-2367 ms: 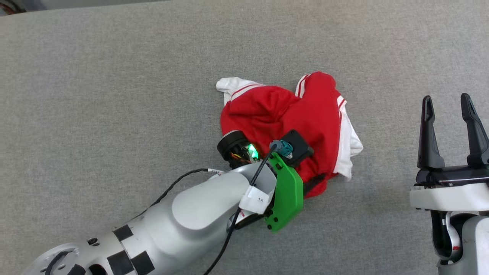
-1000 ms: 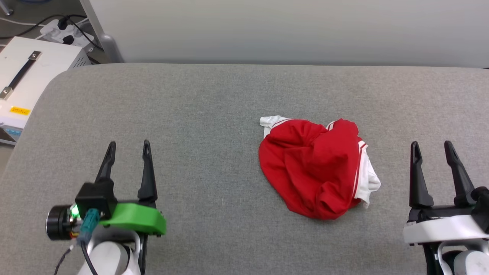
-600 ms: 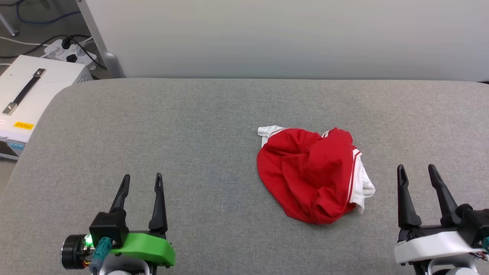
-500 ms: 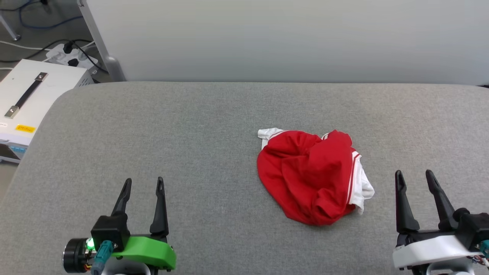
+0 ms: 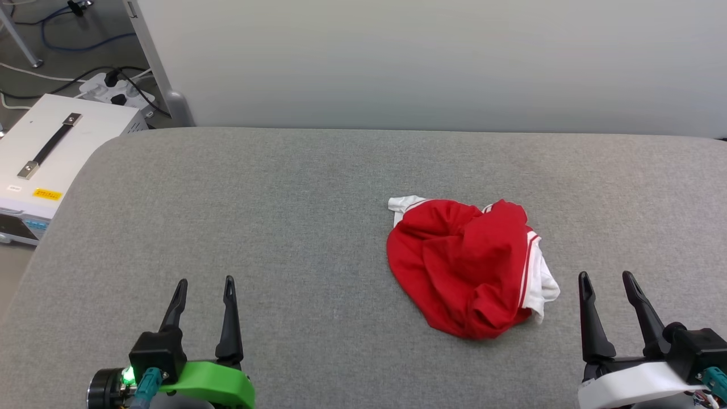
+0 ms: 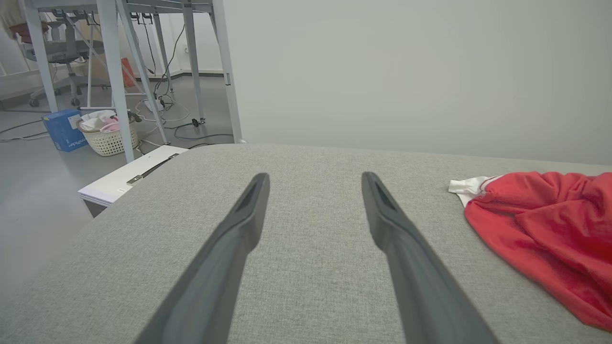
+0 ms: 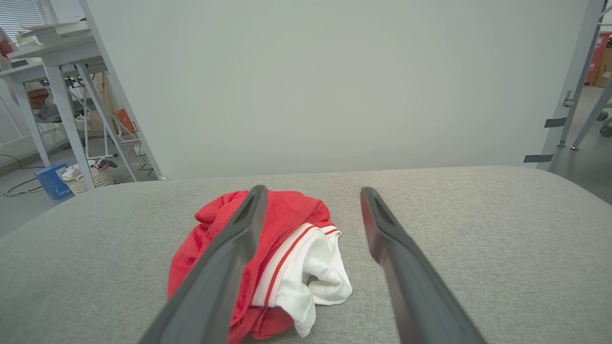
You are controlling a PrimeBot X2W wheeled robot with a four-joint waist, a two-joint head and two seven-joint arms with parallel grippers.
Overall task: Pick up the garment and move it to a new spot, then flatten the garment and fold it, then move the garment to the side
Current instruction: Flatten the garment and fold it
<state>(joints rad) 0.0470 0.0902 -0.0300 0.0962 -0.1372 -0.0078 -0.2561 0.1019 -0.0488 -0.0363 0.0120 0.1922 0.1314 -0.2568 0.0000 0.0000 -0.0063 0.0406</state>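
The garment (image 5: pixel 460 267) is seen crumpled, not yet flattened or folded (left gripper (image 5: pixel 205 280) and right gripper (image 5: pixel 605 274) are held apart, empty)

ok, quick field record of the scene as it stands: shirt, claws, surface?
shirt: red with white sleeves, crumpled heap, right of centre, not flattened or folded
pad: grey fabric, shirt lies on it
left claw: open, empty, well apart from shirt
right claw: open, empty, just right of shirt, not touching
white box: off the pad, far left
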